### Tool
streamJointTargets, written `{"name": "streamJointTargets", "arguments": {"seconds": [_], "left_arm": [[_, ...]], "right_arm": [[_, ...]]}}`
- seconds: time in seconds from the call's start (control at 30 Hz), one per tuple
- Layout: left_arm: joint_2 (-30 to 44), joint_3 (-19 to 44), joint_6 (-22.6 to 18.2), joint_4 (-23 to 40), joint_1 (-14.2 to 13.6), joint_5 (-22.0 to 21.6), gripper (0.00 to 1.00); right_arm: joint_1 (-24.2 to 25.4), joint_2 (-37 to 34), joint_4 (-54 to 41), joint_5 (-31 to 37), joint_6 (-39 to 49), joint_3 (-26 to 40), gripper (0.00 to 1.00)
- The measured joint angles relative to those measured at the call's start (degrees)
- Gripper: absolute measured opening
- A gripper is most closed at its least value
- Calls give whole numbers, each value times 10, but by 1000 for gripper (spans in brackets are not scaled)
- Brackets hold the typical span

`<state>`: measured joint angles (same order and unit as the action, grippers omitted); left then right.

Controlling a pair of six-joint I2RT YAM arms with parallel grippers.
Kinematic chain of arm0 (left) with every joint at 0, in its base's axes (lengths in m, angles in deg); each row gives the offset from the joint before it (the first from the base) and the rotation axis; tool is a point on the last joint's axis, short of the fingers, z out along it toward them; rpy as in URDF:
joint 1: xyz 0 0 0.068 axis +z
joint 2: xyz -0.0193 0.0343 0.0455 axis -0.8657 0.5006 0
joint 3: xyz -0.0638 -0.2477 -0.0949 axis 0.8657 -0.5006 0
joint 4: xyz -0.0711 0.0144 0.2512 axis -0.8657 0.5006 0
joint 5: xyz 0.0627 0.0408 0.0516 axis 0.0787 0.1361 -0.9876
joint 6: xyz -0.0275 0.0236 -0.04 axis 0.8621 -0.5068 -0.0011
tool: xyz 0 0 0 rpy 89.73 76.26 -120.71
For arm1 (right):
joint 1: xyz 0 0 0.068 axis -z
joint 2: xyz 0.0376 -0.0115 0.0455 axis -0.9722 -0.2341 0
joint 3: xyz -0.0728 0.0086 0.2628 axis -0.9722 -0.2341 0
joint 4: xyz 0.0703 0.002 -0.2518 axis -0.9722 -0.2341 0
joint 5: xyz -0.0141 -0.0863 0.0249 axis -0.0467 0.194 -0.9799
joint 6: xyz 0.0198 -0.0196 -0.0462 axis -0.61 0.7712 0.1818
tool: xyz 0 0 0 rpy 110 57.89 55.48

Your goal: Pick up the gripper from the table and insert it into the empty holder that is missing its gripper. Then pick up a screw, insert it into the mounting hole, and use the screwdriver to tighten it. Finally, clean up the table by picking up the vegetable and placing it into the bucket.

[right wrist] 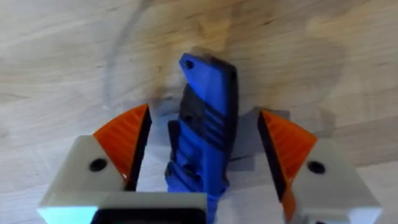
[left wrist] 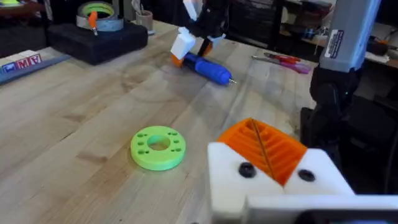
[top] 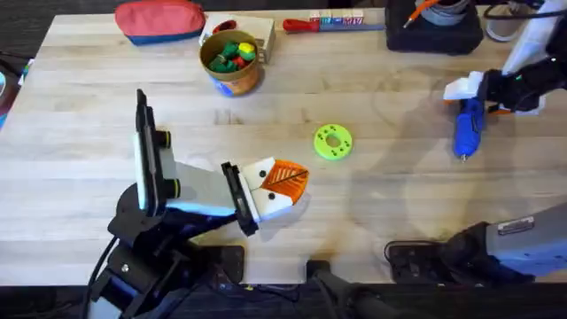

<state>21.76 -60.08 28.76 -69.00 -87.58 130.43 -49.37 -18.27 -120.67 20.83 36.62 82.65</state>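
Note:
The blue screwdriver (top: 466,133) lies on the table at the far right, tip toward me. My right gripper (top: 478,99) is over its rear end, open, with its orange pads (right wrist: 124,140) standing off either side of the blue handle (right wrist: 202,143). My left gripper (top: 297,180) rests low near the table's middle, shut, its two orange pads (left wrist: 264,146) pressed together and a dark screw head in each white mount. The tan bucket (top: 232,62) stands at the back and holds green, red and yellow vegetable pieces. The loose gripper, the empty holder and a loose screw are out of view.
A green disc with holes (top: 333,142) lies just beyond my left gripper. A red pouch (top: 159,19) and a red-handled tool (top: 310,24) sit along the far edge. A black box (top: 434,27) with tape rolls is at the back right.

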Motion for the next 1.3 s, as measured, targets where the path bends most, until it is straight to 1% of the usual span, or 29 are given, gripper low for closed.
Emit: {"name": "streamJointTargets", "arguments": {"seconds": [0.1,0.27,0.37,0.43,0.5,0.53,0.6,0.63,0.67,0.8,0.87,1.1,1.17,1.3], "left_arm": [[0,0,0,0,0,0,5],[0,0,0,0,0,0,5],[0,0,0,0,0,0,5],[0,0,0,0,0,-1,5],[0,0,0,0,0,-1,5],[0,0,0,0,0,-1,5],[0,0,0,0,0,-1,5],[0,0,0,0,0,-1,5],[0,0,0,0,0,-1,5],[0,0,0,0,0,-1,5],[0,0,0,0,0,-1,5],[0,0,0,0,0,-1,5],[0,0,0,0,0,-1,5],[0,0,0,0,0,-1,5]], "right_arm": [[-7,-9,0,9,0,3,973],[-19,-14,3,16,-1,8,845],[-25,-15,5,18,-1,8,741],[-26,-15,6,17,-1,8,621],[-26,-15,5,17,-1,8,548],[-26,-15,3,18,-1,10,467],[-26,-15,0,18,-1,11,431],[-26,-15,-1,18,-1,11,391],[-26,-15,-1,19,0,11,321],[-26,-15,-2,22,1,12,131],[-26,-15,-4,22,0,13,90],[-27,-7,-35,20,-1,18,87],[-27,8,-38,19,-1,18,83],[-27,67,-38,18,-9,18,75]]}}
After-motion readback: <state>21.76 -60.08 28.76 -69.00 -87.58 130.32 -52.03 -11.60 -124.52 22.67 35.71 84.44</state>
